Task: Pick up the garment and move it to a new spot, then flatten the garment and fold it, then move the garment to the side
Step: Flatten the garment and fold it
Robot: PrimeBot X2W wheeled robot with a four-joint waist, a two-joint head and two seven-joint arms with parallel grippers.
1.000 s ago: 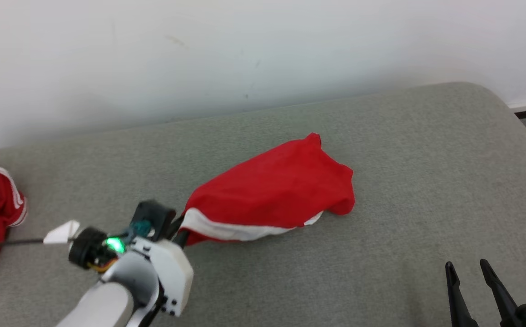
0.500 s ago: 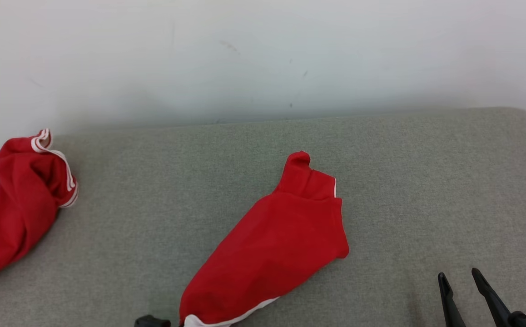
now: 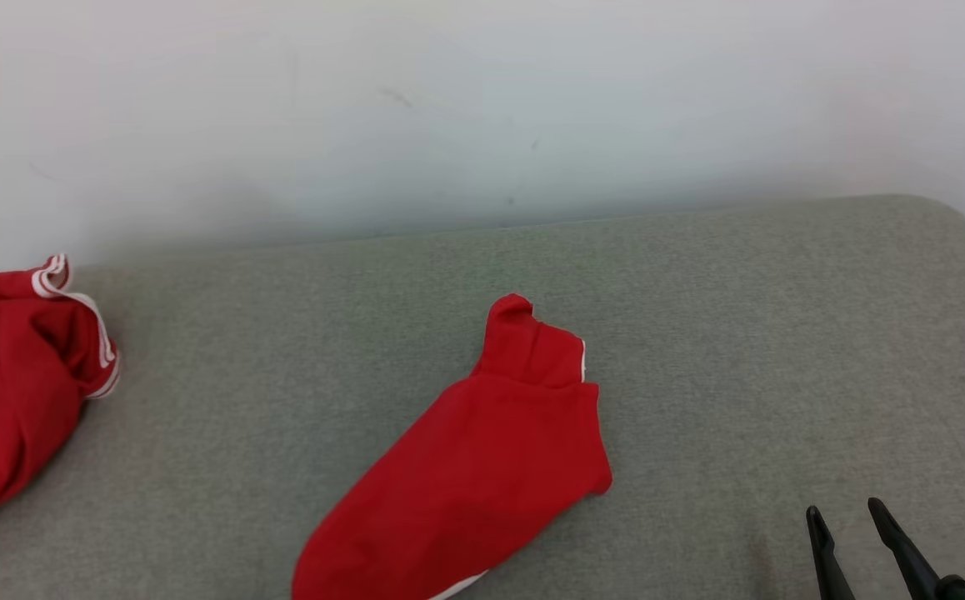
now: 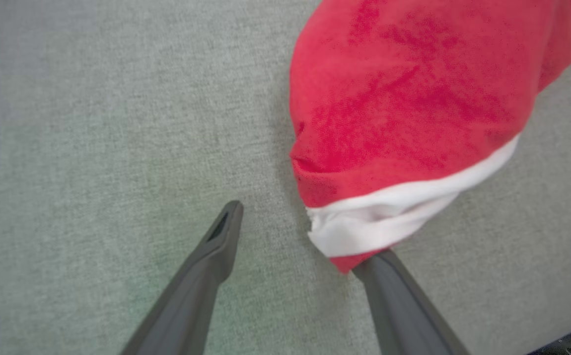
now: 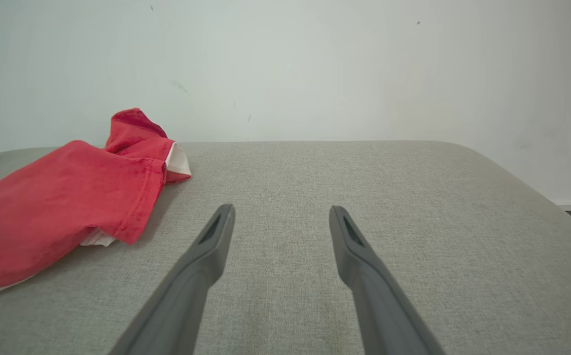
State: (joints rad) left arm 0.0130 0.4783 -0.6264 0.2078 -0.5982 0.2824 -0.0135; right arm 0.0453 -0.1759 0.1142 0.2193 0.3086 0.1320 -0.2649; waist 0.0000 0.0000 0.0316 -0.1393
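The garment (image 3: 482, 467) is red with a white hem, lying bunched in a long diagonal shape on the grey cushion, its near end cut off by the head view's bottom edge. In the left wrist view its white-hemmed end (image 4: 404, 108) lies right at my left gripper (image 4: 307, 230), which is open; the hem touches the tip of the right finger (image 4: 389, 276) but is not pinched. My right gripper (image 3: 843, 508) stands open at the lower right, apart from the garment (image 5: 63, 197), with nothing between its fingers (image 5: 281, 209).
A second red garment with white stripes (image 3: 24, 392) lies crumpled at the far left of the grey cushion (image 3: 782, 333). A white wall (image 3: 482, 100) runs along the back. The cushion's rounded corner is at the right (image 3: 949, 217).
My left gripper has opened and let go of the garment's hem. The garment now lies stretched toward the near edge. The head camera has shifted, and the left arm has left its view.
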